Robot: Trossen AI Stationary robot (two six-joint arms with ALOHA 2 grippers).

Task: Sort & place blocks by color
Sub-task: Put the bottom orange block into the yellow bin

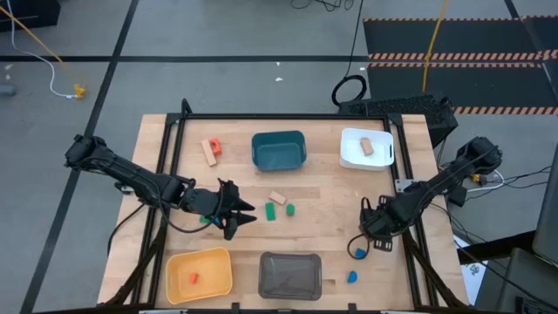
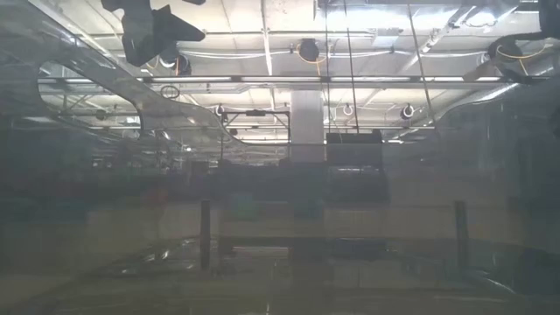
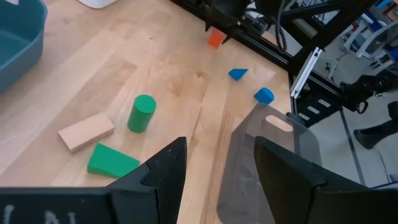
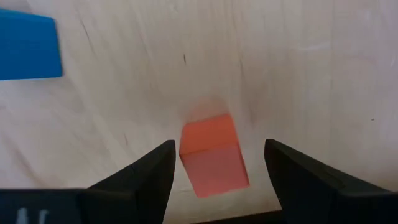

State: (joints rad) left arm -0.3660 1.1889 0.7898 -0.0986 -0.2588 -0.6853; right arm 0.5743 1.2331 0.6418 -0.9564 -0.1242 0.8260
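Observation:
My right gripper (image 1: pixel 373 228) (image 4: pixel 217 152) points down at the table's right part, open. Its fingers stand on either side of a red-orange block (image 4: pixel 213 155) that lies flat on the wood, and gaps show on both sides. A blue block (image 4: pixel 28 46) lies nearby. My left gripper (image 1: pixel 244 218) (image 3: pixel 217 155) hovers left of centre, open and empty. Ahead of it lie a green cylinder (image 3: pixel 142 112), a green wedge (image 3: pixel 112 162) and a tan block (image 3: pixel 86 132). Two blue blocks (image 1: pixel 357 253) (image 1: pixel 352 276) lie near the right front. A red and a tan block (image 1: pixel 209 150) lie far left.
The teal bin (image 1: pixel 279 150) and the white bin (image 1: pixel 349 157), which holds a tan block (image 1: pixel 367 146), stand at the far side. The yellow bin (image 1: pixel 214 262), with an orange block (image 1: pixel 193 278) in it, and the grey bin (image 1: pixel 290 275) stand at the near edge. Bare wood lies mid-table.

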